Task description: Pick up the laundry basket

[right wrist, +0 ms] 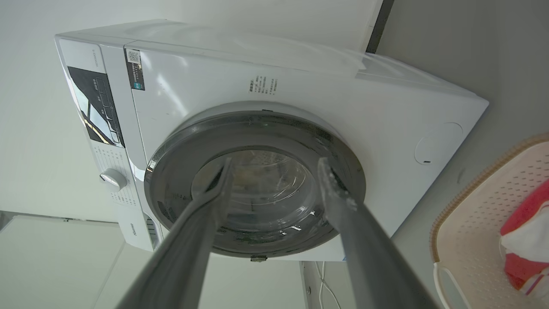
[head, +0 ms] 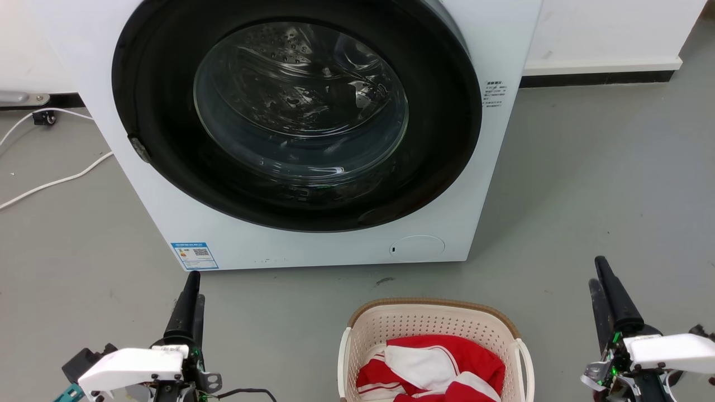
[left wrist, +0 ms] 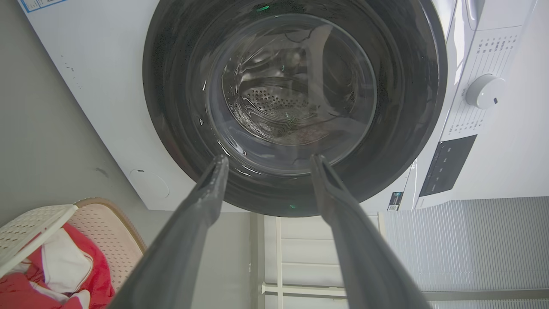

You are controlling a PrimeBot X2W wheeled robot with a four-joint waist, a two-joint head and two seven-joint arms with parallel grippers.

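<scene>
Readiness for a two-sided lift: flanks the laundry basket [head: 430, 326], bottom centre of the head frame on the floor [head: 586, 184] before the washing machine [head: 313, 248], left gripper [head: 194, 286] and right gripper [head: 596, 272] clear of its sides, jaws wide, empty.

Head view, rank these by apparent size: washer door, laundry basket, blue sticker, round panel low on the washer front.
1. washer door
2. laundry basket, partly cut off by the bottom edge
3. blue sticker and round panel: they look alike, so not ranked.
</scene>
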